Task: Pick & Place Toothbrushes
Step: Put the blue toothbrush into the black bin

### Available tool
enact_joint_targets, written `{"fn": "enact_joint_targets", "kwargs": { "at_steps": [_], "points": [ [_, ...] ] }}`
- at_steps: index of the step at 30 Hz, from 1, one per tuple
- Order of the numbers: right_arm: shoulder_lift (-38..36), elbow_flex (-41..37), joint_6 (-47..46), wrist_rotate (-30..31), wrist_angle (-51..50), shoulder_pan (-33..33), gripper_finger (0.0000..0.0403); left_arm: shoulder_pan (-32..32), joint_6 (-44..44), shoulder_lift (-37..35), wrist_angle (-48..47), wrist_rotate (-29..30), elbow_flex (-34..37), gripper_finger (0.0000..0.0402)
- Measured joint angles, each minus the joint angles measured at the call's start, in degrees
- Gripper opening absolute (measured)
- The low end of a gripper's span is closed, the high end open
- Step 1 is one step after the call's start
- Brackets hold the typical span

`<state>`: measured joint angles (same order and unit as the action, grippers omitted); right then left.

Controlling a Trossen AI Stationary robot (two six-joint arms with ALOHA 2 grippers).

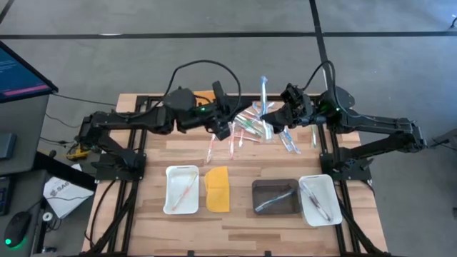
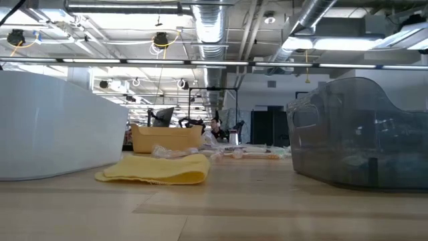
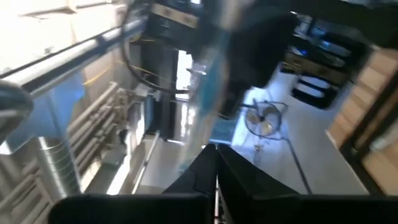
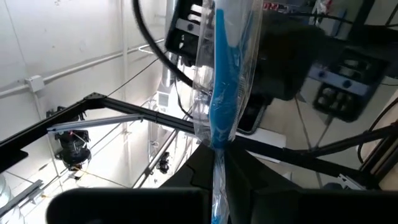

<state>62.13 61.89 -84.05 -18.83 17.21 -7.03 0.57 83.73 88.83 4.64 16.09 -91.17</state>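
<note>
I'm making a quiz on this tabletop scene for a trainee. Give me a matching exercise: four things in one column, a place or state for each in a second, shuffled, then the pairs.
Things
1. blue toothbrush
2. yellow cloth
3. dark tray
4. left gripper

Places or states
A. flat on the table beside the left white tray
B. wrapped in clear plastic, clamped in the right gripper
C. shut, above the loose toothbrush pile
D. next to the right white tray

Pairs: 1-B, 2-A, 3-D, 4-C
</note>
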Motion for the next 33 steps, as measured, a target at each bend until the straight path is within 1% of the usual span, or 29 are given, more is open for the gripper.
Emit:
{"fn": "enact_joint_targets", "kwargs": {
  "at_steps": [1,4,5,10,15,20,22,26,33],
  "points": [
    [0.0,0.0,0.0,0.0,0.0,0.0,0.0013,-0.3,-0.1,0.3,1.4,0.4,0.0,0.0007],
    [0.0,0.0,-0.5,-0.3,0.0,0.0,0.0013,-1.9,-0.2,0.7,3.5,4.5,0.0,0.0006],
    [0.0,0.0,-0.6,-0.3,0.0,0.0,0.0013,-2.4,-0.3,0.8,4.2,4.7,0.0,0.0006],
    [0.0,0.0,-1.4,-0.3,0.0,0.6,0.0013,-3.8,-0.2,0.9,4.2,10.7,0.0,0.0006],
    [0.0,0.0,-1.5,0.7,0.0,1.4,0.0014,-3.4,-0.1,1.5,4.3,14.1,0.0,0.0012],
    [0.0,0.0,-1.5,0.9,0.0,1.4,0.0015,-3.3,1.4,2.1,4.7,14.4,0.0,0.0036],
    [0.0,0.0,-1.5,0.9,0.0,1.4,0.0015,-3.3,1.8,2.4,6.5,14.3,0.0,0.0048],
    [0.0,0.0,-1.5,0.9,0.0,1.4,0.0015,-3.0,3.7,3.2,10.1,13.0,0.0,0.0082],
    [0.0,0.0,-1.5,1.0,0.1,1.4,0.0015,-3.0,6.1,5.3,11.0,11.1,0.0,0.0143]
  ]
}}
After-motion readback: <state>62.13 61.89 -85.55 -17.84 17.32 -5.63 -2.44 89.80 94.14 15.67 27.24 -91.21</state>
